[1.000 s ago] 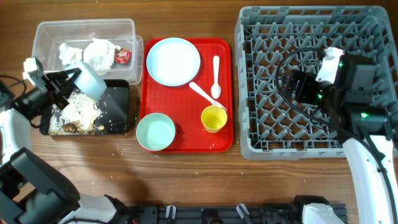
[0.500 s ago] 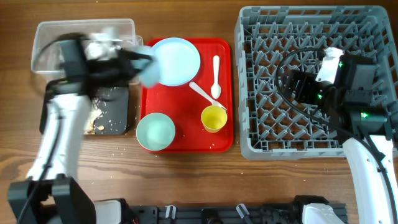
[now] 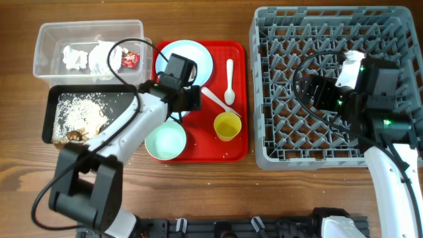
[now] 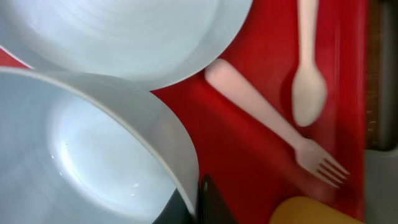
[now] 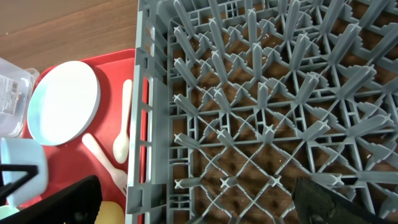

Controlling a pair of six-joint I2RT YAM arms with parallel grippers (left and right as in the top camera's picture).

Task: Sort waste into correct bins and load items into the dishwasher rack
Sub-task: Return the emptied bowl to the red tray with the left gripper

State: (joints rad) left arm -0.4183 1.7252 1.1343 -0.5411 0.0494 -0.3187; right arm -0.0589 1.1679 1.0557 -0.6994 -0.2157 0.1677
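My left gripper (image 4: 198, 199) is shut on the rim of the small pale bowl (image 4: 93, 155), one finger inside and one outside. It hangs over the red tray, between the pale blue plate (image 3: 198, 63) and the mint-green bowl (image 3: 165, 141). The white spoon (image 3: 229, 79), fork (image 3: 215, 99) and yellow cup (image 3: 227, 125) lie on the tray to its right. Napkins (image 3: 76, 56) and a red wrapper (image 3: 130, 59) sit in the clear tub (image 3: 49, 39). Beige scraps (image 3: 79, 112) lie in the black tray (image 3: 53, 99). My right gripper (image 5: 196, 199) stands open over the grey dishwasher rack (image 3: 264, 66), holding nothing.
The red serving tray (image 3: 198, 149) sits between the bins and the rack. The wooden table (image 3: 125, 155) in front of the black tray is bare. The rack's upright pegs (image 5: 261, 93) fill the space under my right gripper.
My left arm has swung right from above the black tray to over the red tray, carrying the small pale bowl. The right arm has not moved.
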